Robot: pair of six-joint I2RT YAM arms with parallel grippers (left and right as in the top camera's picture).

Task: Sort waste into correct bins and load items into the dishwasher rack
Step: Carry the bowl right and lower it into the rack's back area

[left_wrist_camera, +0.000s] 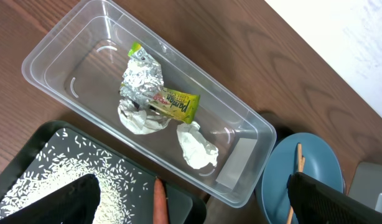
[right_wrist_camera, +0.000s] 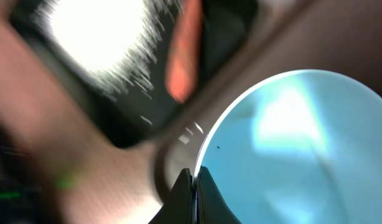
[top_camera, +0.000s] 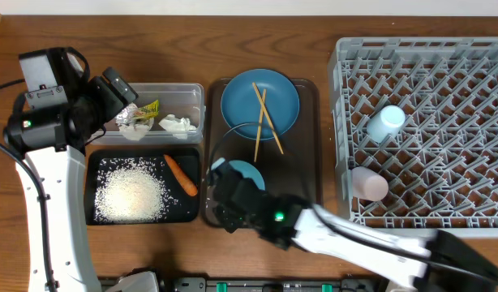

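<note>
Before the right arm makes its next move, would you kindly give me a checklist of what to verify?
1. Right gripper shut at the bowl rim: ok.
2. Rim truly pinched between the fingers: cannot tell, the wrist view is blurred.
3. Left gripper open over the clear tub, away from the right arm: ok.
4. Free pegs in the dishwasher rack beside the light-blue cup and pink cup: ok.
5. Chopsticks racked: not ok, they lie on the blue plate.
6. Carrot and rice in the black tray: ok.
</note>
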